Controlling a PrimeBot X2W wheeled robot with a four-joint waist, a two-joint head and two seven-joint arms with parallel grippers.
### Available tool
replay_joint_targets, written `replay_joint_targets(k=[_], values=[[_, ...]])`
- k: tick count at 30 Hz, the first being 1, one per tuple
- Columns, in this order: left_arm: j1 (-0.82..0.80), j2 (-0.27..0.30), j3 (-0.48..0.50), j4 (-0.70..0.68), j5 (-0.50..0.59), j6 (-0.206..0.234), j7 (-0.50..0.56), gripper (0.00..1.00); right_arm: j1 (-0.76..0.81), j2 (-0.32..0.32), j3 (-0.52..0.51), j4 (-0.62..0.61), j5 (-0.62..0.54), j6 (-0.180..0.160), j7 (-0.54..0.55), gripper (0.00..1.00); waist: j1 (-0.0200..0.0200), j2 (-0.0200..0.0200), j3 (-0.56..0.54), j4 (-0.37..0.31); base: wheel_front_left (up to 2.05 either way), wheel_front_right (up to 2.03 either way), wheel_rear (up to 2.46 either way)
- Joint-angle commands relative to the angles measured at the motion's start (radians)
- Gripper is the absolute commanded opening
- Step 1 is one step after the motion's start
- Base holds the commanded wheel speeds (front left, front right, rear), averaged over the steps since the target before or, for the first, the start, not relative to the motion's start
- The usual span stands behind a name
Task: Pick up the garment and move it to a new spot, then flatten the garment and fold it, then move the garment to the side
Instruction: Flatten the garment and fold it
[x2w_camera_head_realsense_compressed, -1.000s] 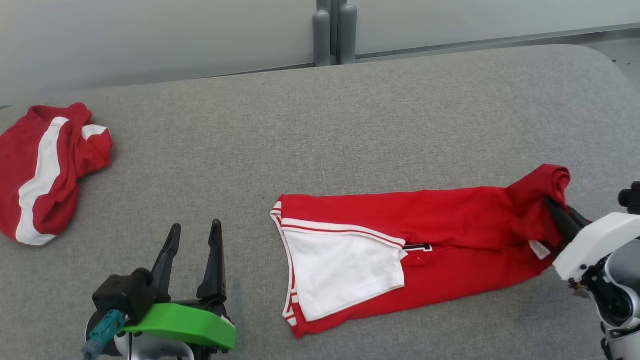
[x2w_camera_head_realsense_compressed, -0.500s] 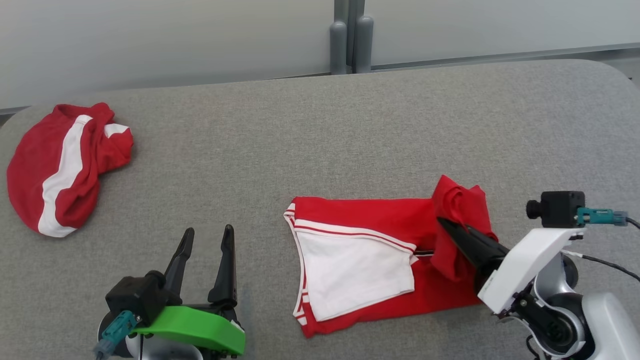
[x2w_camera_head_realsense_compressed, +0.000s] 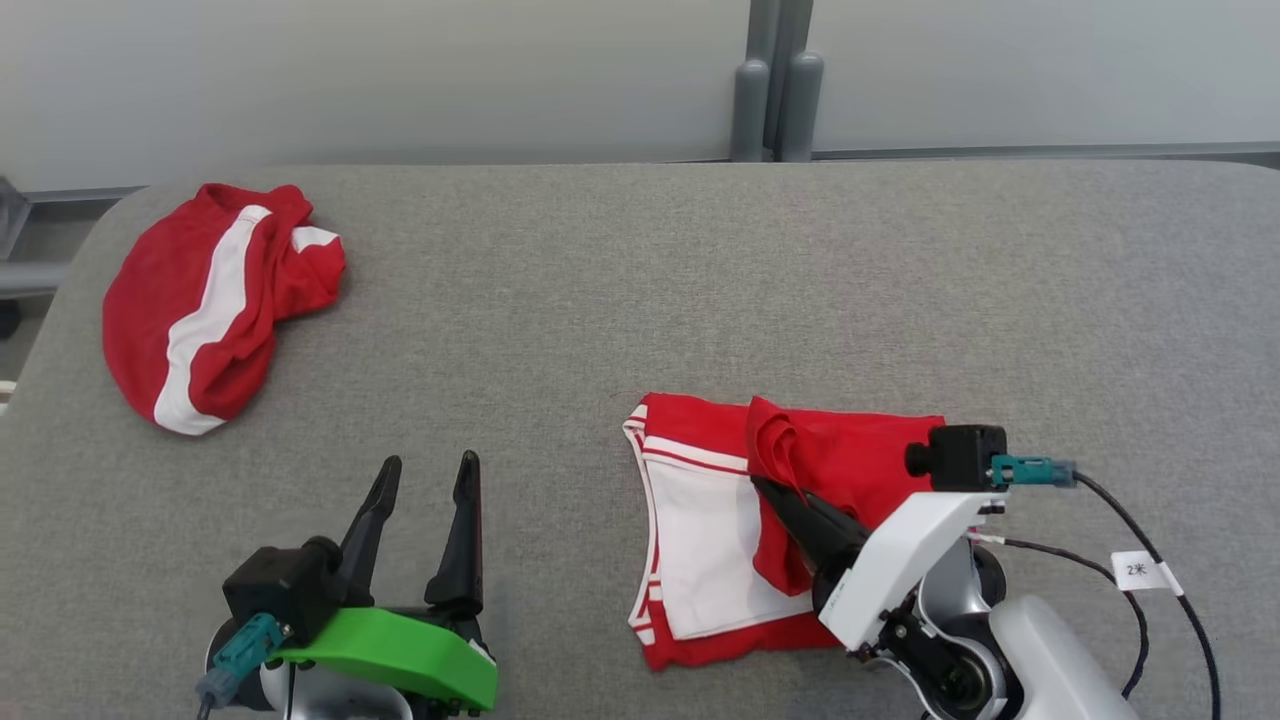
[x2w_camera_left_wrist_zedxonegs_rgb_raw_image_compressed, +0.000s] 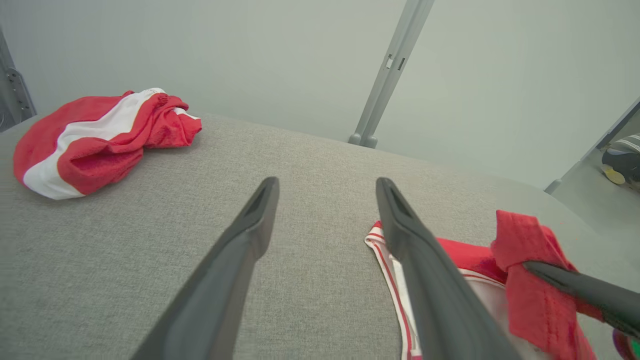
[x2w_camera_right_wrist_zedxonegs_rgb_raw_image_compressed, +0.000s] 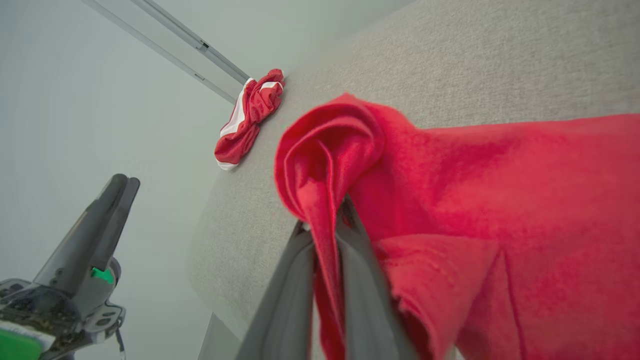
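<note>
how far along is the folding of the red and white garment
Done: the garment lies mostly flat on the grey table. In hand: the right end effector is shut on its red end, held raised and doubled over the white panel, mid-fold. The left end effector is open, apart from it. Left: lay the fold down, release, then move it to the side.

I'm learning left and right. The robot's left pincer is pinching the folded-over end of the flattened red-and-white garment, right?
No. The right pincer is pinching the folded-over end of the flattened red-and-white garment, as the head view shows. The left pincer stands open, touching nothing.
</note>
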Motion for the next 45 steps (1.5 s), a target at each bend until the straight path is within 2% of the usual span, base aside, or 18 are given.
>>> replay_joint_targets(k=[1, 6, 12, 13, 15, 16, 22, 29, 36, 45], values=[[-0.016, 0.007, 0.000, -0.003, -0.002, 0.000, 0.001, 1.00, -0.018, -0.001, 0.009, 0.027, 0.009, 0.001, -0.024, 0.00, 0.0000, 0.0059, -0.004, 0.019, 0.00, 0.00, 0.00], [-0.017, 0.011, -0.004, -0.008, 0.002, 0.006, 0.008, 1.00, -0.096, 0.000, 0.095, 0.201, 0.075, 0.001, -0.164, 0.00, 0.0000, 0.0059, -0.003, 0.049, 0.00, 0.00, 0.00], [-0.019, 0.004, -0.011, -0.007, 0.002, 0.005, 0.006, 1.00, -0.199, 0.000, 0.185, 0.386, 0.127, 0.001, -0.265, 0.02, 0.0000, 0.0059, 0.003, 0.073, 0.00, 0.00, 0.00], [-0.019, 0.003, -0.013, -0.006, 0.001, 0.006, 0.005, 1.00, -0.215, 0.000, 0.196, 0.420, 0.127, 0.001, -0.279, 0.09, 0.0000, 0.0059, 0.004, 0.076, 0.00, 0.00, 0.00], [-0.019, 0.003, -0.012, -0.005, 0.000, 0.007, 0.003, 1.00, -0.245, 0.000, 0.216, 0.477, 0.124, 0.001, -0.302, 0.33, 0.0000, 0.0059, 0.006, 0.080, 0.00, 0.00, 0.00], [-0.018, 0.003, -0.012, -0.002, -0.003, 0.008, -0.001, 1.00, -0.281, 0.000, 0.245, 0.538, 0.145, 0.001, -0.328, 1.00, 0.0000, 0.0059, 0.008, 0.081, 0.00, 0.00, 0.00], [-0.018, 0.000, -0.013, 0.003, -0.005, 0.012, -0.005, 1.00, -0.328, 0.000, 0.305, 0.550, 0.194, 0.001, -0.368, 1.00, 0.0000, 0.0059, 0.008, 0.067, 0.00, 0.00, 0.00], [-0.014, 0.002, -0.015, 0.003, -0.007, 0.015, -0.008, 1.00, -0.333, 0.000, 0.311, 0.454, 0.229, 0.001, -0.400, 1.00, 0.0000, 0.0059, 0.000, 0.040, 0.00, 0.00, 0.00], [-0.004, 0.007, -0.018, -0.006, -0.007, 0.020, -0.005, 1.00, -0.285, -0.016, 0.165, 0.366, 0.121, 0.001, -0.430, 1.00, 0.0000, 0.0059, -0.004, 0.013, 0.00, 0.00, 0.00], [-0.006, 0.004, -0.029, -0.006, -0.007, 0.021, 0.000, 1.00, -0.190, -0.015, -0.027, 0.260, -0.001, 0.001, -0.379, 1.00, 0.0000, 0.0059, -0.007, -0.007, 0.00, 0.00, 0.00]])
